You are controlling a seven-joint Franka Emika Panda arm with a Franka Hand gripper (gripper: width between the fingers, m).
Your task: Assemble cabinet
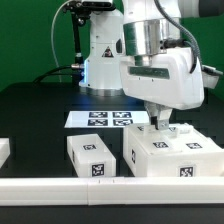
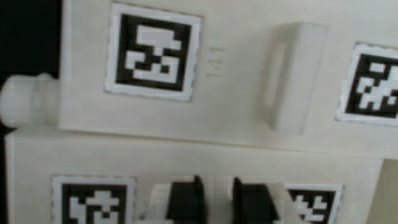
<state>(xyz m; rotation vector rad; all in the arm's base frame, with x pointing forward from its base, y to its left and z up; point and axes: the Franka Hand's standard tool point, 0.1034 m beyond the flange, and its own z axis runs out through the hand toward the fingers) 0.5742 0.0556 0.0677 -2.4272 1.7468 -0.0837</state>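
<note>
The cabinet [image 1: 172, 158] is a large white box with black-and-white tags, standing at the exterior view's right near the front rail. My gripper [image 1: 159, 126] comes straight down onto a handle on its top. In the wrist view the cabinet [image 2: 231, 110] fills the picture, with a raised ridge [image 2: 299, 90] and a round knob [image 2: 22, 102] at one side. My gripper [image 2: 221, 202] has its two dark fingers [image 2: 189, 203] close together, a thin white strip of the cabinet between them. It looks shut on that handle.
A smaller white tagged block [image 1: 92, 158] stands beside the cabinet towards the exterior view's left. Another white part [image 1: 4, 151] shows at the left edge. The marker board [image 1: 105, 118] lies behind. A white rail [image 1: 100, 190] runs along the front.
</note>
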